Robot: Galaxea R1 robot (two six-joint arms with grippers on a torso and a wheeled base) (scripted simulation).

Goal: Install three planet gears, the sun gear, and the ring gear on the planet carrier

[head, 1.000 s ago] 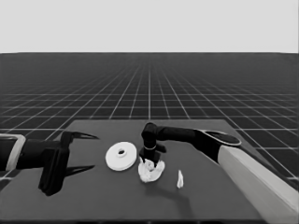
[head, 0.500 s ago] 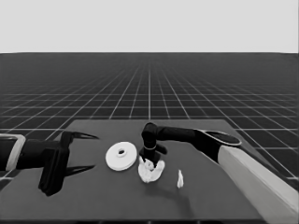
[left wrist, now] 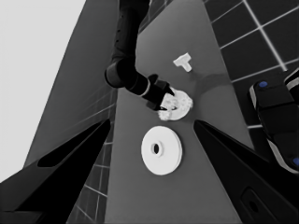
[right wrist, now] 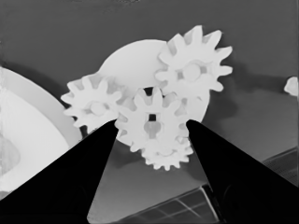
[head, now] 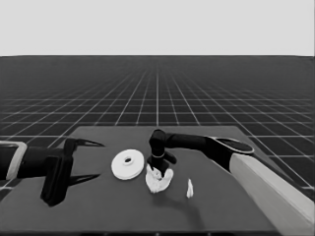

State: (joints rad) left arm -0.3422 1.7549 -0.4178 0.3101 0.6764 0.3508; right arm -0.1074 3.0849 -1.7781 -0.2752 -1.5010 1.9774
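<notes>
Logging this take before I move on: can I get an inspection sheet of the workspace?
Surface: dark table.
Job's things: four gears on the smaller round part; larger round part lies beside it, not fitted.
Clutter: thin white piece lies apart.
Grippers: right gripper is over the gears, fingers either side of the middle gear; left gripper open, idle at the table's left end.
Cables: nothing seen.
Surroundings: grid floor; dark machinery with blue lights past the table edge.

The larger round part [head: 127, 164], the smaller round part [right wrist: 135, 65], the toothed gears [right wrist: 152, 125] and the thin white piece [head: 189, 189] are white. The table [head: 98, 206] is plain dark grey; the floor [head: 157, 98] carries a pale grid.
</notes>
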